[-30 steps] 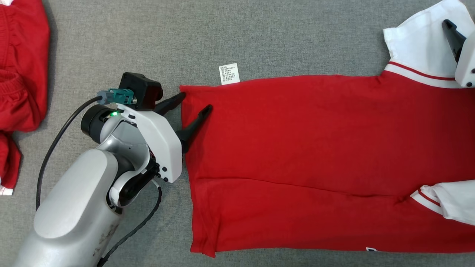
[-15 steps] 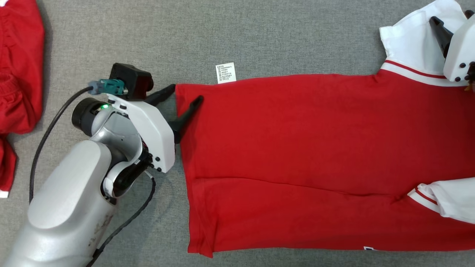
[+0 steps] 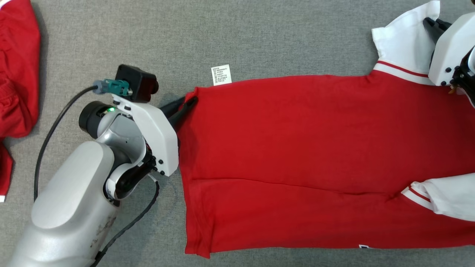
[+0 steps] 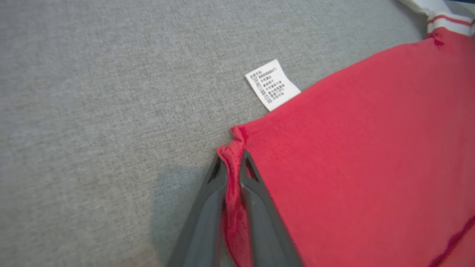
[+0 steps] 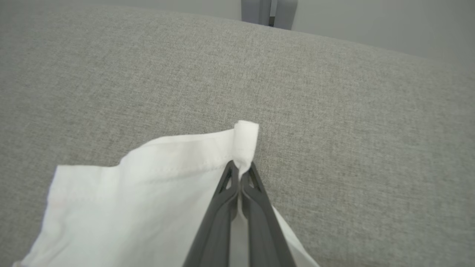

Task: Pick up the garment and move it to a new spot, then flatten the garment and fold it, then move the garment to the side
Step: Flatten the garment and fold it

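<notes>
Jaws clenched on cloth at both ends: your left gripper (image 4: pixel 233 165) pinches the far hem corner of the red garment (image 3: pixel 297 155), a bunched ridge of red fabric squeezed between its two dark fingers. Your right gripper (image 5: pixel 240 174) is closed tight on the corner of the white far sleeve (image 3: pixel 400 48), with a small curl of white cloth poking out past the fingertips.

The garment lies flat on the grey fabric surface (image 3: pixel 259 33). Its long axis runs across the head view, hem toward your left arm, shoulders and sleeves toward your right arm. Both grips sit on the same long edge, the one farther from the robot's body. The rest of the cloth spreads from the jaws back toward you, so each arm already holds its nearer end.

It looks as though the coming move is a lift or a fold of that far edge. It turns on keeping the two grips in line along the long axis, so the edge does not sag or twist between them.

A white care label (image 3: pixel 221 75) sticks out from the far edge, just beside the left grip. The near sleeve (image 3: pixel 445 200) lies at the lower right, ungripped. A second red garment (image 3: pixel 18 74) sits at the left edge, well apart from the hem. The left arm's black cable (image 3: pixel 52 129) hangs beside the arm, near the hem side, and could snag if you sweep that way
</notes>
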`<state>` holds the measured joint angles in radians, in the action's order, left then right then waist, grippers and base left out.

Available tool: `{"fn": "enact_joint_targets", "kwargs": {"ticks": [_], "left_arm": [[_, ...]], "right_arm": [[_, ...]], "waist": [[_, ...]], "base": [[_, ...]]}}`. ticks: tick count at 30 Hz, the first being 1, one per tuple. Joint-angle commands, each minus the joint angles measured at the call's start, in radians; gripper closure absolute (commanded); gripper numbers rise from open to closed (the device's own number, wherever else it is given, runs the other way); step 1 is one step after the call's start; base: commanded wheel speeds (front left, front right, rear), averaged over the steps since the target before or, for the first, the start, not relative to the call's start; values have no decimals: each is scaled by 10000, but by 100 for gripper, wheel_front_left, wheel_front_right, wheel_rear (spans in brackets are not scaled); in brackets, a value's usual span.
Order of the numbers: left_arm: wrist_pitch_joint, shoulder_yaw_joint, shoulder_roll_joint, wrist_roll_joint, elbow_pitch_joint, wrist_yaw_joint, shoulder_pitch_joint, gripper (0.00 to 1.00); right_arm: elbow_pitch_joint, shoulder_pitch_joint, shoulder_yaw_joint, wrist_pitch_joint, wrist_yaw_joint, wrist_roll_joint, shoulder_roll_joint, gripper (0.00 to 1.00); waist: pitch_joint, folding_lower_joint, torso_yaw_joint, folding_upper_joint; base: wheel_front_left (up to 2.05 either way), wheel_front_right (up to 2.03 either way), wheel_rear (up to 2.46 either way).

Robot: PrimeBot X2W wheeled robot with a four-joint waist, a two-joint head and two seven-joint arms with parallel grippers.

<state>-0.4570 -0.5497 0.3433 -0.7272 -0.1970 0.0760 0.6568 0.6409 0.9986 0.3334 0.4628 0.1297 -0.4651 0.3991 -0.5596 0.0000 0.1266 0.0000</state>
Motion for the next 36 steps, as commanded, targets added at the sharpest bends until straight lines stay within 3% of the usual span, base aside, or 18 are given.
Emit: {"fn": "enact_joint_targets", "kwargs": {"ticks": [1, 7, 8, 13, 20, 29, 36], "left_arm": [[-86, -257, -56, 6, -110, 83, -400, 100], [773, 146, 27, 98, 65, -73, -439, 100], [1325, 451, 128, 64, 279, -243, -698, 100], [1605, 556, 285, -18, 881, -280, -1163, 100], [1868, 700, 688, -253, 1896, -596, -2661, 100], [2145, 1101, 1095, -725, 3369, -1293, -4795, 100], [2161, 744, 1118, -756, 3270, -1505, -5970, 100]], "right_arm": [[171, -217, 38, -113, 15, -37, 112, 100], [184, -263, -86, -1118, 9, -351, 187, 100], [-167, -603, -235, -1801, 9, -828, 362, 100], [-1132, -1481, -334, -2305, 11, -1338, 728, 100], [-3121, -4111, -1010, -2721, 11, -1957, 1036, 100], [-5373, -7376, -2598, -2418, 11, -1832, 194, 100], [-5406, -8290, -2829, -2109, 11, -1099, -558, 100]], "waist": [[74, 0, -38, 0], [521, 0, -258, 0], [941, 0, -497, 0], [1363, 0, -736, 0], [2090, 0, -1138, 0], [2649, 0, -1671, 0], [2729, 0, -1925, 0]], "base": [[0, 0, 0], [0, 0, 0], [0, 0, 0], [0, 0, 0], [0, 0, 0], [0, 0, 0], [0, 0, 0]]}}
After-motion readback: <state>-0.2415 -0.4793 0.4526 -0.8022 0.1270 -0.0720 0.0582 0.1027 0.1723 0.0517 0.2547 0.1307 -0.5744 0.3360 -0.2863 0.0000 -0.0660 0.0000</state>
